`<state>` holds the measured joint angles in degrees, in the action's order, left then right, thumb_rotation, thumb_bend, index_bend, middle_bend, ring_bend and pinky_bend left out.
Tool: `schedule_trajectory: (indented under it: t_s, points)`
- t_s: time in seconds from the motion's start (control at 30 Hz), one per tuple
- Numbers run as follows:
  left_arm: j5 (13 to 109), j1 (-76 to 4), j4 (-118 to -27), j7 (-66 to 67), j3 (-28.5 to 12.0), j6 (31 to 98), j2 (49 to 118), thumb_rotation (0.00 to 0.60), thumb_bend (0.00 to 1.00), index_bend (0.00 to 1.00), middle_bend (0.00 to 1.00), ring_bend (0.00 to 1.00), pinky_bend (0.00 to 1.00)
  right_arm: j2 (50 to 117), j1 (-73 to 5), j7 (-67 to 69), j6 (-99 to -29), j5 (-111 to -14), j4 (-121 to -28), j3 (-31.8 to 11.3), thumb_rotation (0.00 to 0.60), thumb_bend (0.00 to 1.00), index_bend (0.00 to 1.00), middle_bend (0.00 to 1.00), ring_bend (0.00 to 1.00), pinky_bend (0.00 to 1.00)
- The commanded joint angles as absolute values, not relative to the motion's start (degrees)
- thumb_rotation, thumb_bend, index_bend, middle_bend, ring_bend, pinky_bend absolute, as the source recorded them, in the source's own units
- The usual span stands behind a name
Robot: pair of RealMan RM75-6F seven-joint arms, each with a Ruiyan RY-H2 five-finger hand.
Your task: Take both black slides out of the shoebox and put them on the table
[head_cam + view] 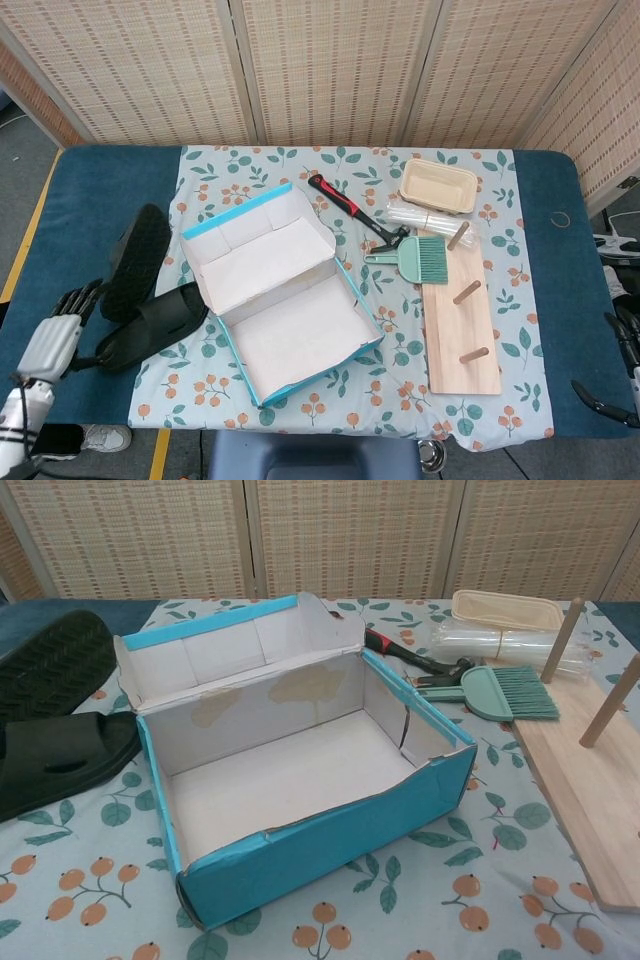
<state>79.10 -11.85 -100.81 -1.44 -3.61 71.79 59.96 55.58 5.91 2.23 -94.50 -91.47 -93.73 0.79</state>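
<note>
The blue shoebox stands empty and open in the middle of the floral cloth, its front wall near the chest camera. Both black slides lie left of it on the table. One slide is turned sole up and leans on the other slide, which sits upright by the box's corner. My left hand hovers at the near left table edge, fingers apart, holding nothing, a little away from the slides. My right hand shows only partly at the right edge, its fingers apart and empty.
Right of the box lie a red-handled hammer, a green brush, a clear plastic packet, a tan container and a wooden peg board. Folding screens stand behind the table.
</note>
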Motion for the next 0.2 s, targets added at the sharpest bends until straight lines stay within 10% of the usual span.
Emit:
schedule_trajectory:
  t_s: [0.03, 0.2]
  points:
    - [83.4, -3.7, -100.3, 6.7, 3.4, 78.8, 58.9, 0.600, 0.35, 0.00, 0.00, 0.00, 0.00, 56.1, 6.3, 1.2, -95.3, -92.2, -93.9, 0.9, 0.374, 0.15, 0.00, 0.00, 0.00, 0.00]
    - [83.5, -3.8, -98.8, 8.8, 2.1, 80.5, 59.2, 0.600, 0.36, 0.00, 0.00, 0.00, 0.00, 56.9, 6.4, -0.5, -95.6, -93.4, -94.2, 1.0, 0.375, 0.15, 0.00, 0.00, 0.00, 0.00]
